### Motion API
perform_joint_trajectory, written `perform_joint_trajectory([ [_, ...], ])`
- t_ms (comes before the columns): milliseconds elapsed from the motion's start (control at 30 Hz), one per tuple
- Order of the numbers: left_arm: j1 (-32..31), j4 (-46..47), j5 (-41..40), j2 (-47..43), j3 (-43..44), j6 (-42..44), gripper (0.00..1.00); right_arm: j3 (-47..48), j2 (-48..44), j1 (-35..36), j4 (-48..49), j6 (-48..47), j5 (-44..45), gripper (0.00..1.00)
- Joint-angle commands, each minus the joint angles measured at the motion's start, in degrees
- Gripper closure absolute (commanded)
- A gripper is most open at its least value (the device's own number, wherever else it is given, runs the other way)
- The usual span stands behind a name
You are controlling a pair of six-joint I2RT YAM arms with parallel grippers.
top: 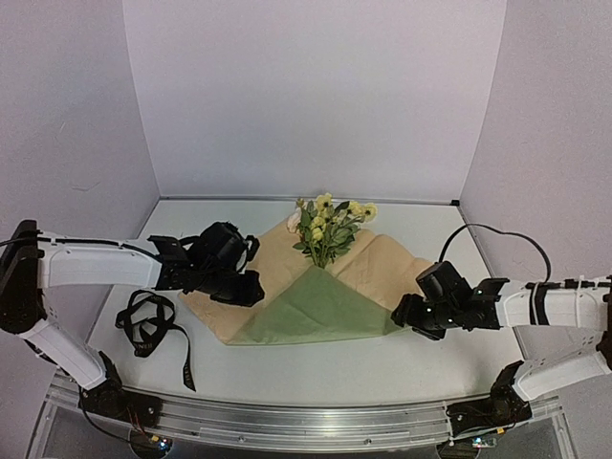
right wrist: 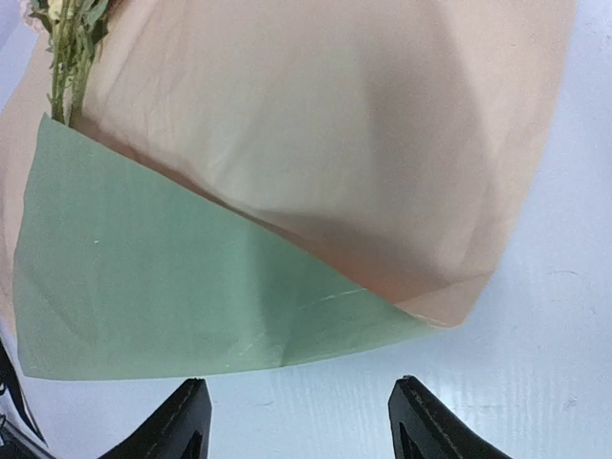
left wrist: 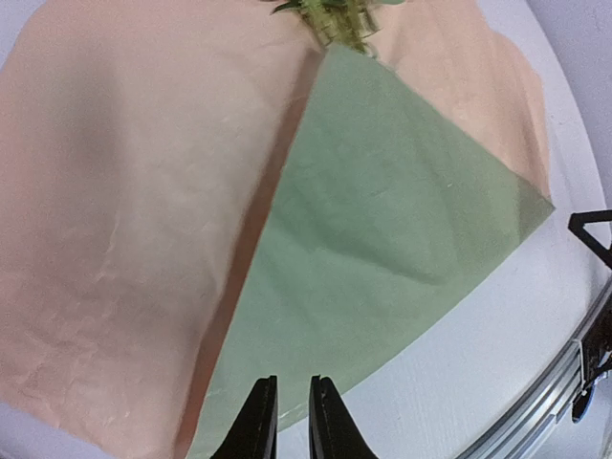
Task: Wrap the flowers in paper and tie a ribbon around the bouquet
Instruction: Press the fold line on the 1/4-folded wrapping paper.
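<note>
1. paper [top: 273,263]: tan face up, spread flat on table [top: 335,368]; olive flap [top: 316,308] turned up from the near corner over the stems, presumably the first side of the cone.
2. flowers [top: 330,225]: laid on the sheet, blooms past its far corner, stems tucked under the flap's point; well ahead of both grippers.
3. left gripper [left wrist: 292,384]: nearly together, only a narrow slit between, nothing clamped; near edge of the flap directly under the tips, probably placed there to pin the fold down.
4. right gripper [right wrist: 301,387]: jaws wide apart, empty; flap corner and tan right side of the sheet just ahead of the tips, apart from them (poised, it seems, to take that side).
5. ribbon [top: 148,320]: black, in a loose heap behind the left gripper, beside its forearm, clear of the paper; untouched.
6. stage, as judged: one fold made; side folds and tying not yet done.
</note>
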Motion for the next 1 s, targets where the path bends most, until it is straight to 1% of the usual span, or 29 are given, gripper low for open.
perform_joint_trajectory([
  [0,-0.1,4.2,7.0,8.2,8.4,9.6,0.87,-2.7,-2.2,-1.0,-4.1,0.7,4.7,0.35],
  [200,-0.7,7.2,12.8,18.6,16.5,12.8,0.89,-4.6,-1.7,-1.6,-1.9,2.0,4.5,0.38],
  [333,-1.1,8.5,15.6,22.6,19.5,13.1,0.89,-6.8,-0.7,-2.4,3.6,3.1,4.3,0.38],
  [533,-1.4,8.4,18.0,26.9,23.1,13.6,0.89,-9.6,3.5,-3.7,13.1,6.5,2.3,0.38],
  [600,-1.5,8.4,18.4,27.7,23.6,13.6,0.89,-10.7,4.3,-4.0,17.0,7.5,2.2,0.41],
  [667,-1.5,8.3,18.7,28.4,24.0,13.6,0.89,-11.7,4.5,-4.1,18.8,8.0,2.5,0.44],
  [800,-1.5,8.2,19.5,30.0,24.8,13.4,0.89,-13.9,3.4,-4.1,20.8,9.2,2.6,0.56],
  [967,-1.7,8.1,20.0,31.5,26.0,13.1,0.90,-16.5,-0.2,-4.0,21.2,10.0,3.6,0.62],
])
